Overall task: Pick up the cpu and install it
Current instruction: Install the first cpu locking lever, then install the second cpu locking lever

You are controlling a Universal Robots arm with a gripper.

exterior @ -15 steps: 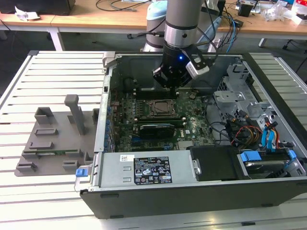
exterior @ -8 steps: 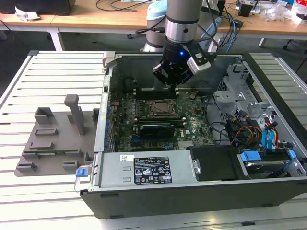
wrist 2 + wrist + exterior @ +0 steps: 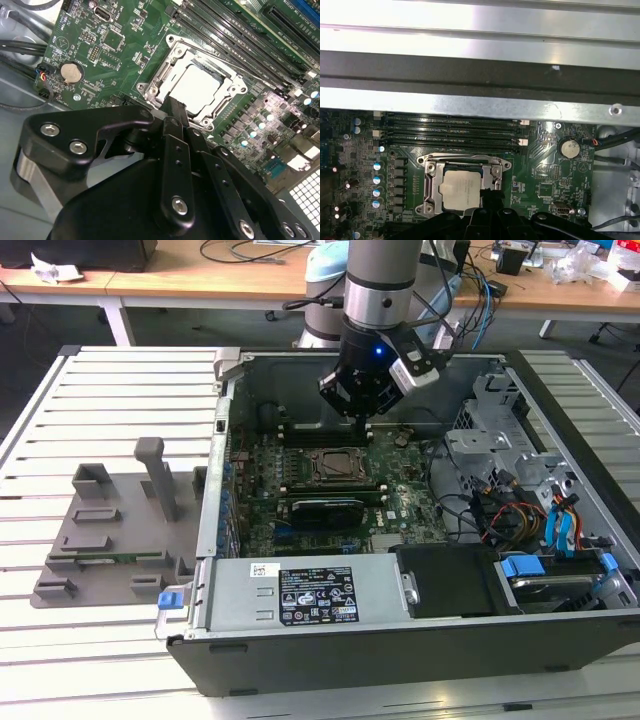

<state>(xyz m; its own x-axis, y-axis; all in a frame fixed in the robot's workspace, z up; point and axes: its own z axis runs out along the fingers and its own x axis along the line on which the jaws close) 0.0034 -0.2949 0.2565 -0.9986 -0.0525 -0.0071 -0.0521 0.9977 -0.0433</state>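
The cpu (image 3: 202, 85) is a flat silver square lying inside the metal-framed socket (image 3: 156, 82) on the green motherboard, and it shows in both wrist views. In the first wrist view the cpu (image 3: 461, 188) sits level in the socket (image 3: 431, 186). My gripper (image 3: 176, 105) hangs right over one edge of the chip with its black fingers (image 3: 175, 150) drawn together and nothing between them. Whether the tip touches the chip I cannot tell. In the exterior view my gripper (image 3: 361, 427) points down above the right edge of the socket and cpu (image 3: 338, 462) inside the open computer case (image 3: 300, 665).
Memory slots (image 3: 455, 132) run beside the socket. A black card (image 3: 325, 510) lies in front of it, and a coin cell (image 3: 71, 73) is near. Cables and drive bays (image 3: 520, 490) crowd the exterior view's right. A grey fixture (image 3: 110, 530) lies outside the case at the exterior view's left.
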